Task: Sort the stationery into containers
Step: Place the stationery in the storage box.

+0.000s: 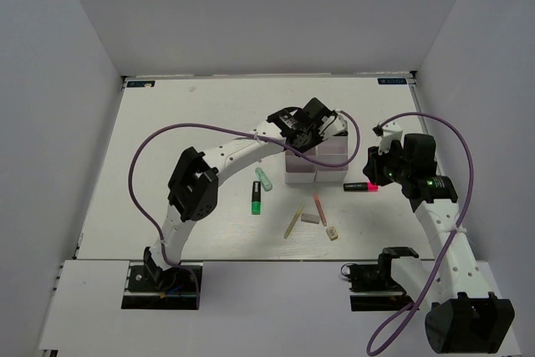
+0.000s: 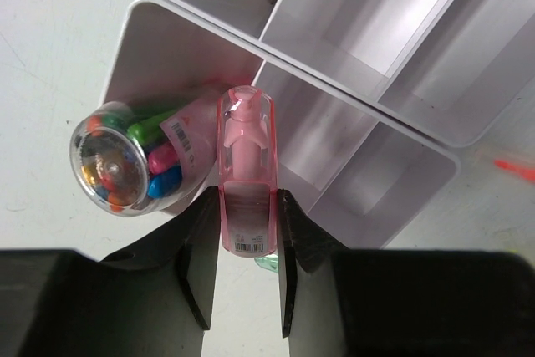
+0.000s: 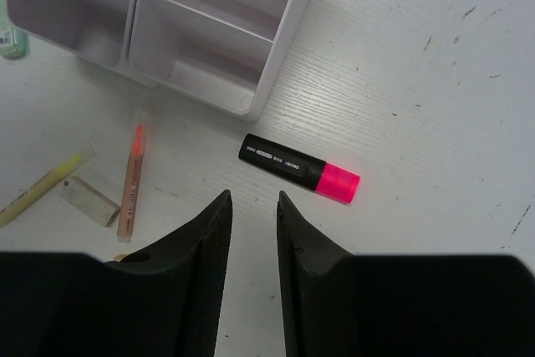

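My left gripper point(image 2: 247, 206) is shut on a pink marker point(image 2: 247, 156) and holds it over the white bins point(image 2: 359, 81), above the wall between two compartments. One compartment holds a clear round tub point(image 2: 125, 160) of coloured pieces. In the top view the left gripper point(image 1: 305, 127) is over the bins point(image 1: 330, 156). My right gripper point(image 3: 252, 200) is open and empty, just short of the black-pink marker point(image 3: 299, 169) lying on the table; it also shows in the top view point(image 1: 361, 186) beside the right gripper point(image 1: 376, 171). I cannot make out the scissors.
In front of the bins lie a mint-green marker point(image 1: 264, 178), a black-green marker point(image 1: 256, 198), a cream stick point(image 1: 292, 221), a pink stick point(image 1: 320, 208), a grey eraser point(image 1: 310, 217) and a tan eraser point(image 1: 333, 234). White walls close in the table.
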